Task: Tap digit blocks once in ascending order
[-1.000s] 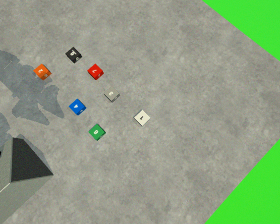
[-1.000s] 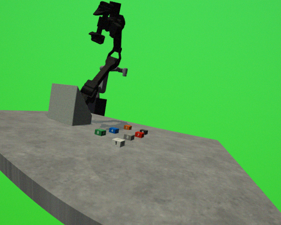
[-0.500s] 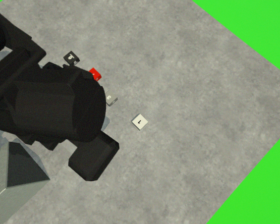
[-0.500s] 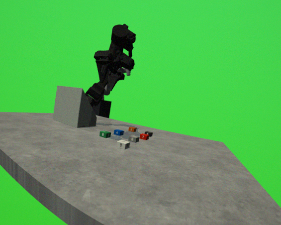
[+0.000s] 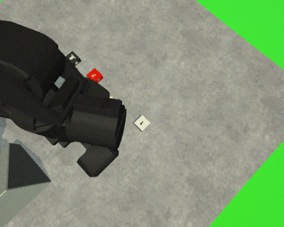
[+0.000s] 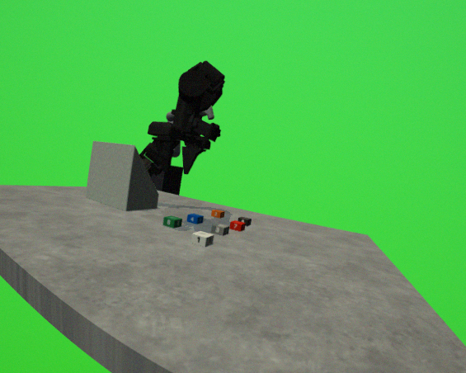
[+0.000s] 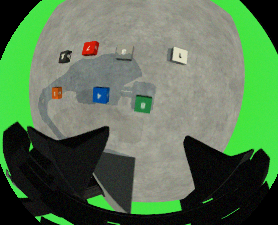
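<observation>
My gripper (image 7: 148,136) is open and empty, high above the table. The white 1 block (image 5: 142,123) (image 6: 202,238) (image 7: 179,55) lies ahead of the fingers, to the right in the wrist view. The orange 2 block (image 6: 218,214) (image 7: 57,93) is far left there, then the blue 4 block (image 6: 195,219) (image 7: 101,95) and the green 8 block (image 6: 172,222) (image 7: 143,104). Behind them are the black block (image 5: 73,58) (image 6: 244,221) (image 7: 65,56), its digit unclear, the red 7 block (image 5: 94,75) (image 6: 237,225) (image 7: 90,48) and the grey 3 block (image 6: 220,229) (image 7: 124,52). The arm hides several blocks in the top view.
A grey wedge-shaped body (image 5: 25,168) (image 6: 110,177) (image 7: 118,176) stands on the table (image 5: 191,100) (image 6: 273,297) near the arm's base. In the wrist view it shows beside the left finger. The arm's shadow falls among the blocks.
</observation>
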Action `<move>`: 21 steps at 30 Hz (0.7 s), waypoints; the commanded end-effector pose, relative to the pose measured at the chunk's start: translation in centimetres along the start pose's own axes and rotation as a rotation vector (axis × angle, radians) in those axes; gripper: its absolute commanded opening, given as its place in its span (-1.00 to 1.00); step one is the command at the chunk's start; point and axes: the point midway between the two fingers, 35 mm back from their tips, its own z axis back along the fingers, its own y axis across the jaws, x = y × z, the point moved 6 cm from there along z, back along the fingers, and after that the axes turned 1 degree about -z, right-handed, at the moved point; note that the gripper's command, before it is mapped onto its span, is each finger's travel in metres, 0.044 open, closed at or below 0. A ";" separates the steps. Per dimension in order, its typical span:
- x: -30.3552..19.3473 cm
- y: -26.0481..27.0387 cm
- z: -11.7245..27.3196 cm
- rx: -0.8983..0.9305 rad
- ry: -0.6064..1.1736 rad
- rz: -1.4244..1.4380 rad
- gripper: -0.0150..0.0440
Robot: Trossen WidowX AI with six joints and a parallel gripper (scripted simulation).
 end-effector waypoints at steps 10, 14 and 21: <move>0.0 0.0 -0.1 0.007 -0.003 -0.008 0.86; 0.6 2.4 0.1 0.005 -0.003 -0.009 0.86; 1.2 11.0 -0.1 0.013 -0.002 -0.009 0.86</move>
